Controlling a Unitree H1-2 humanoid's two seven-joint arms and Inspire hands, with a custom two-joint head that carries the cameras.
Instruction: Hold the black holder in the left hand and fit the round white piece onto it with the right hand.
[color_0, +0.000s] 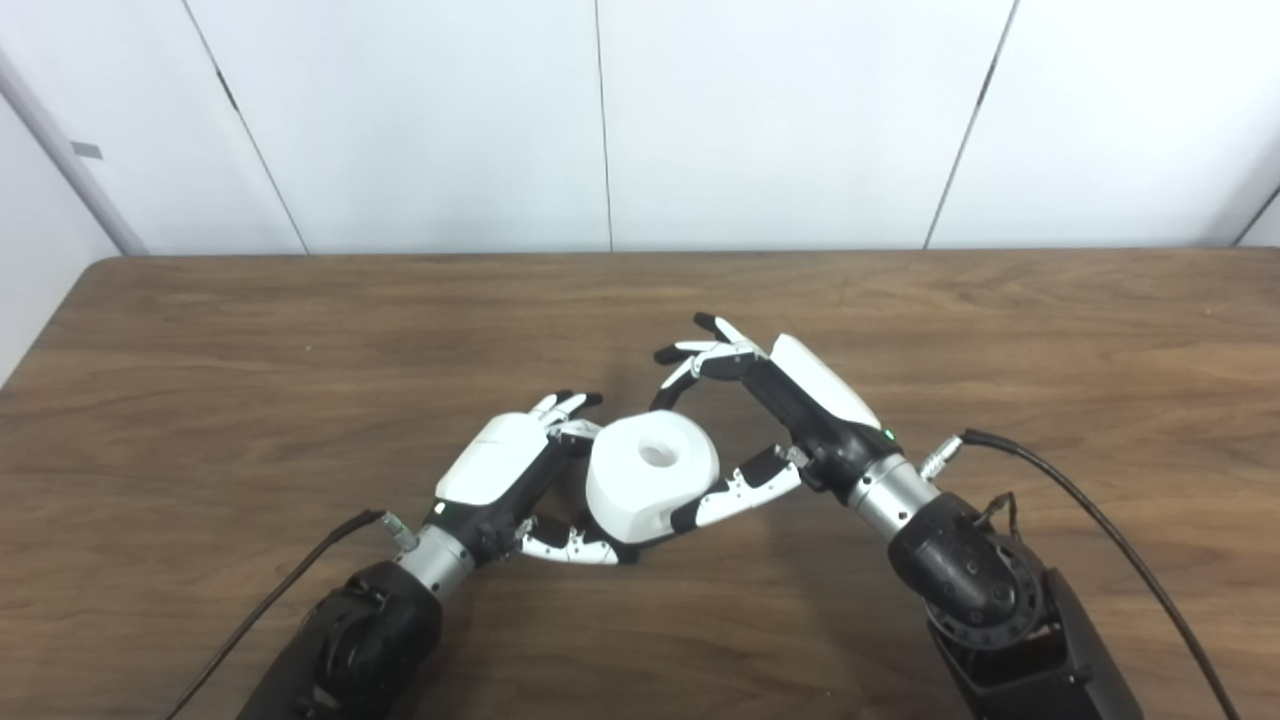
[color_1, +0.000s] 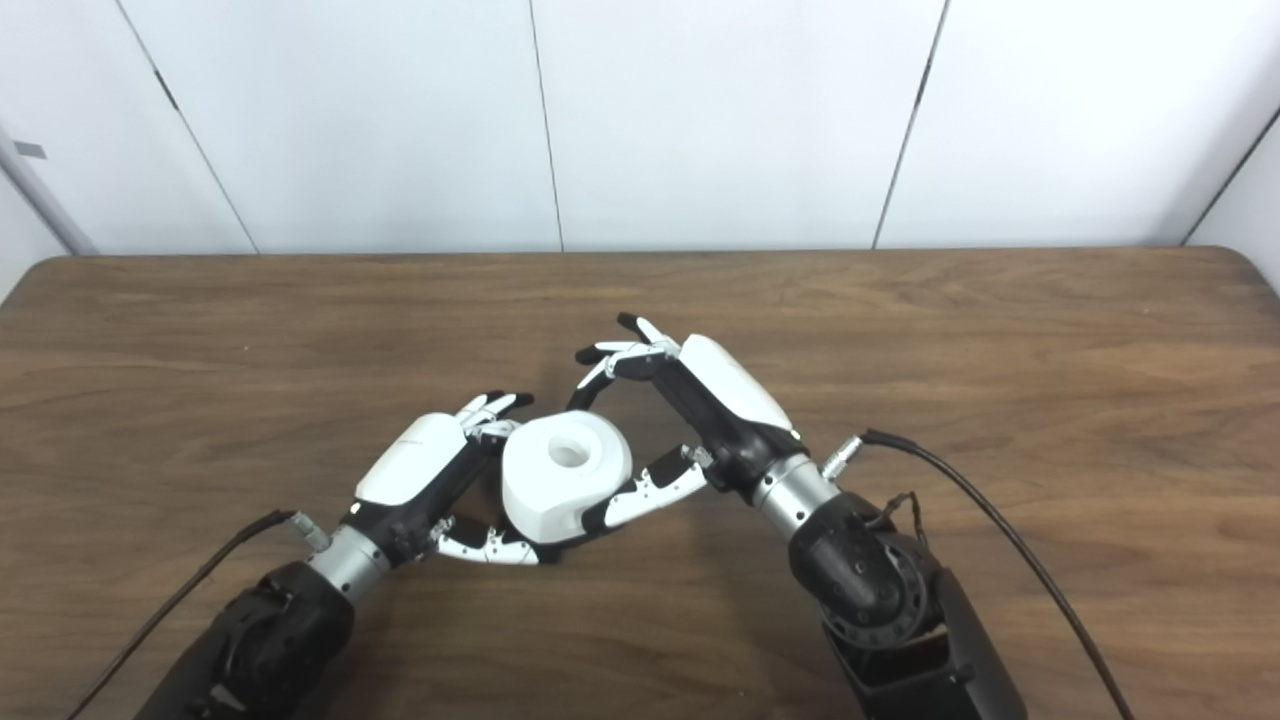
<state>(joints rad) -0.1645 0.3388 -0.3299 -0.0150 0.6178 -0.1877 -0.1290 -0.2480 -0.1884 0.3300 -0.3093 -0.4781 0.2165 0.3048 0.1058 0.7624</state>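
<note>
Between both hands, round white piece (color_0: 652, 475)

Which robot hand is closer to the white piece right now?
Right. The left robot hand holds the black holder under the white piece; the right robot hand holds the piece between its thumb and forefinger, other fingers lifted beyond.

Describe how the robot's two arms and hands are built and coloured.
Each arm is matte black, ending in a silver metal wrist cuff. The left hand and right hand have glossy white back shells over black frames, with white-and-black segmented fingers tipped in black. A black cable plugs in at each wrist, and a small green light shows near the right wrist.
</note>
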